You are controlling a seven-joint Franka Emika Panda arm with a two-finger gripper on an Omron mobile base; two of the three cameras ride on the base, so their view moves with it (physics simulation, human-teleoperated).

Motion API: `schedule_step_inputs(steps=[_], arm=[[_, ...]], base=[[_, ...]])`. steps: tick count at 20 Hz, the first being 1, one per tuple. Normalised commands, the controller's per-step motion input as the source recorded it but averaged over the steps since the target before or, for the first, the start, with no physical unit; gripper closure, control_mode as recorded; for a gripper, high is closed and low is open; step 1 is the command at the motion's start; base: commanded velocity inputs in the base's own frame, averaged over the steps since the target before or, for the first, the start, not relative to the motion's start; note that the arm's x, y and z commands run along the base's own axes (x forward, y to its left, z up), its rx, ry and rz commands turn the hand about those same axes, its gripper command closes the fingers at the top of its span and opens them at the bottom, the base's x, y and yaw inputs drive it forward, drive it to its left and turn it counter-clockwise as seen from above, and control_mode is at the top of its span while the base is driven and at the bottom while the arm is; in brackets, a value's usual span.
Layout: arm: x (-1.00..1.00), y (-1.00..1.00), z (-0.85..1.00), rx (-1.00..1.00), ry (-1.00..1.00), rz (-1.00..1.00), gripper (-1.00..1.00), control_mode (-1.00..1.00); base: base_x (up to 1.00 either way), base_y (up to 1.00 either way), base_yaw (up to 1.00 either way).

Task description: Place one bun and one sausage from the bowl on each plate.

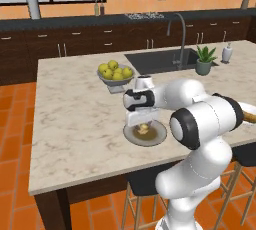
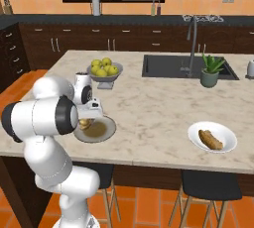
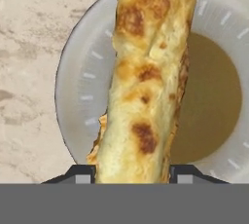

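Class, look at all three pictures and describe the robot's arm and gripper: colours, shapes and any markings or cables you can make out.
The arm is built of glossy white, rounded, bulbous segments joined by dark, nearly black, ring-shaped joints. It ends in a white boxy hand with a black band. The gripper has two small dark finger tips with pale grey square pads. No cables, logos or writing can be made out.

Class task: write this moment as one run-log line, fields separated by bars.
tool: closed around bun | over grey plate | white plate: one browned item
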Motion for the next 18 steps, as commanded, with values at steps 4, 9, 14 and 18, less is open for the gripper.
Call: schedule_step_inputs(steps=[4,9,14,18], arm=[[-0.03,0.0,-0.4,0.0,-0.04,0.0,1.0,-1.0],[0.0,0.0,-0.17,0.0,-0.01,0.0,1.0,-1.0],[0.0,0.0,0.01,0.0,0.0,0.0,-1.0,-1.0],[0.0,0.0,0.09,0.0,0.0,0.0,-1.0,-1.0]], base=[[0.0,0.0,0.0],[0.0,0.0,0.0],[0.0,0.0,0.0],[0.0,0.0,0.0]])
